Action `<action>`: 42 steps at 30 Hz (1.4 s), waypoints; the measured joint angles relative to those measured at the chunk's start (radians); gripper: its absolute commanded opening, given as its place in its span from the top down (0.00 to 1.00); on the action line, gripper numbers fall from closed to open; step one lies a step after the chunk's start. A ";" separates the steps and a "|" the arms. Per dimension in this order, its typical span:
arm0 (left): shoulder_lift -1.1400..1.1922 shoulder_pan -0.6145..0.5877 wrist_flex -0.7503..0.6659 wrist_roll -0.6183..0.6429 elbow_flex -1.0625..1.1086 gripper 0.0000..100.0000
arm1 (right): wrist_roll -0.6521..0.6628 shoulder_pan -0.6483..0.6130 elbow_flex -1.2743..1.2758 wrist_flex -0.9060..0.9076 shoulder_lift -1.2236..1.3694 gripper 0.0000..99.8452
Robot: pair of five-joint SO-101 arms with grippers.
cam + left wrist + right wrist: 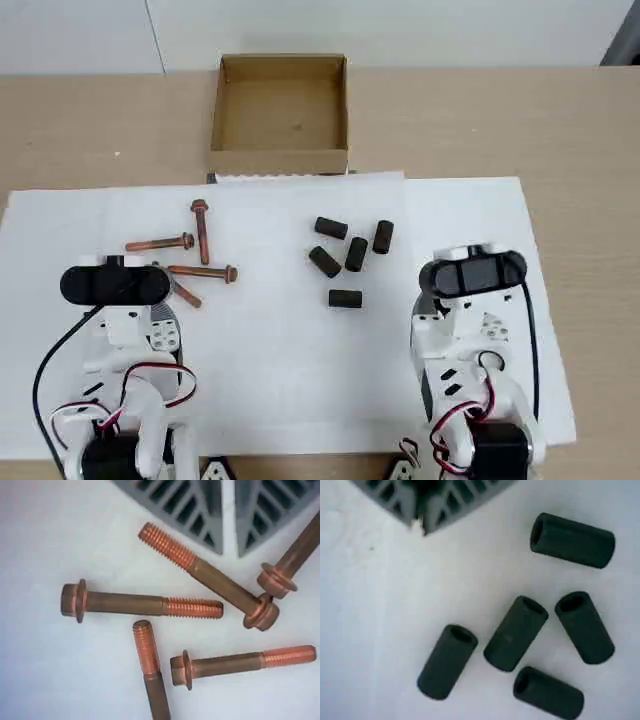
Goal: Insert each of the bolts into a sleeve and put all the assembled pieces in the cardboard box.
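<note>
Bolts (pixel 203 271) lie between left gripper (pixel 227 550) and box (pixel 280 160), sleeves (pixel 345 298) between right gripper (pixel 420 524) and box; left slightly open, right closed, both empty.

1 bolt (pixel 190 298) half hidden under left arm (pixel 112 284).

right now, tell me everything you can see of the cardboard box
The cardboard box is brown, square and shallow, made of plain card, with four upright walls and an open top. It stands upright on the wooden table, just past the far edge of the white sheet, with its near wall along that edge. Inside, only a small dark speck shows on its floor.
</note>
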 measured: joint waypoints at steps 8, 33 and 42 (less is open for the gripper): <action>0.215 0.000 0.000 0.000 -0.161 0.99 | -0.084 0.000 -0.287 0.000 0.393 1.00; 1.544 -0.006 0.157 -0.037 -0.961 0.99 | -0.175 -0.092 -1.149 0.124 1.585 1.00; 1.688 -0.006 0.157 -0.035 -1.014 0.99 | -0.233 -0.153 -1.424 0.232 1.896 0.91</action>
